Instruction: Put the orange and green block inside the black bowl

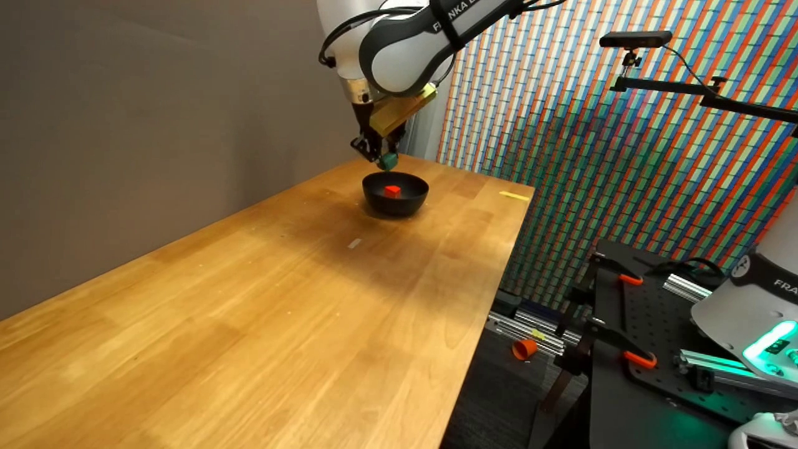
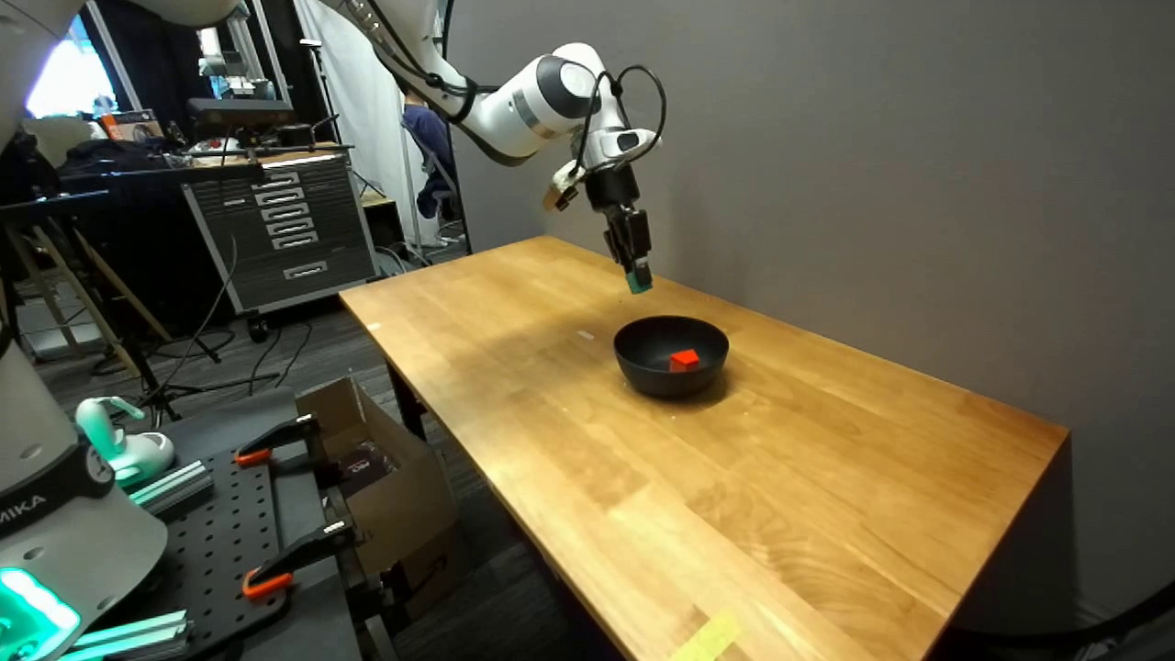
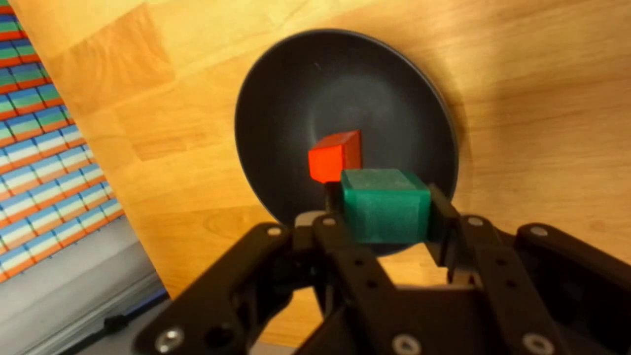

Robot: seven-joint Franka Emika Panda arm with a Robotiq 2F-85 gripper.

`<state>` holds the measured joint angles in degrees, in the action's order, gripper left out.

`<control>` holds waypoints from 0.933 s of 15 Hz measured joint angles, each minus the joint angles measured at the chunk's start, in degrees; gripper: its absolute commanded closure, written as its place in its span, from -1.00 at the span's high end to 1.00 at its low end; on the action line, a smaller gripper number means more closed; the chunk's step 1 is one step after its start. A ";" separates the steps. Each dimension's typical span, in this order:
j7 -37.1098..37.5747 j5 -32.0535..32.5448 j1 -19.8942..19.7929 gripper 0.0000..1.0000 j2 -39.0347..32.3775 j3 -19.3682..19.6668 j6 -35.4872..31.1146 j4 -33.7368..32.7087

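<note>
A black bowl (image 1: pixel 377 198) stands upright on the wooden table in both exterior views (image 2: pixel 643 372). It also shows in the wrist view (image 3: pixel 276 98). A bright orange block (image 3: pixel 328 160) lies inside the bowl; it shows there in both exterior views (image 1: pixel 392 191) (image 2: pixel 684 361). My gripper (image 3: pixel 384 207) is opening around a green block (image 3: pixel 387 212), one finger on each side. The green block is above the bowl and apart from it; it shows at the fingertips in both exterior views (image 1: pixel 388 162) (image 2: pixel 639 281). The bowl's near part is partly hidden by the gripper in the wrist view.
The wooden table (image 1: pixel 280 349) runs along a grey wall (image 1: pixel 156 125) close to the arm. A yellow tape strip (image 2: pixel 707 638) and a small pale tape piece (image 1: pixel 354 243) lie on the table. A camera on a bracket (image 1: pixel 636 40) stands beyond the table edge.
</note>
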<state>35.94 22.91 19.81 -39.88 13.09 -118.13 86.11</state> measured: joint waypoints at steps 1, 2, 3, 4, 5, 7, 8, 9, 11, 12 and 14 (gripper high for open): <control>0.96 0.07 -0.03 0.51 0.55 -0.04 0.12 1.27; 1.69 0.11 -0.10 0.65 1.09 -0.19 0.12 2.42; 2.05 0.11 -0.29 0.82 1.63 -0.56 0.10 3.42; 2.22 0.11 -0.54 0.96 2.24 -1.05 0.06 4.27; 2.24 -0.04 -0.88 1.00 2.98 -1.74 -0.07 5.14; 1.89 -2.08 -2.14 1.00 5.05 -3.98 -0.97 7.17; 1.17 -3.81 -3.03 1.00 6.43 -5.53 -1.83 8.48; -0.07 -5.54 -3.85 1.00 8.04 -7.10 -2.66 10.05; -3.18 -8.73 -4.96 1.00 11.61 -9.99 -4.07 13.70; -4.86 -10.33 -5.29 0.98 13.49 -11.32 -4.88 15.74; -6.16 -11.48 -5.44 0.99 16.58 -12.84 -5.47 18.92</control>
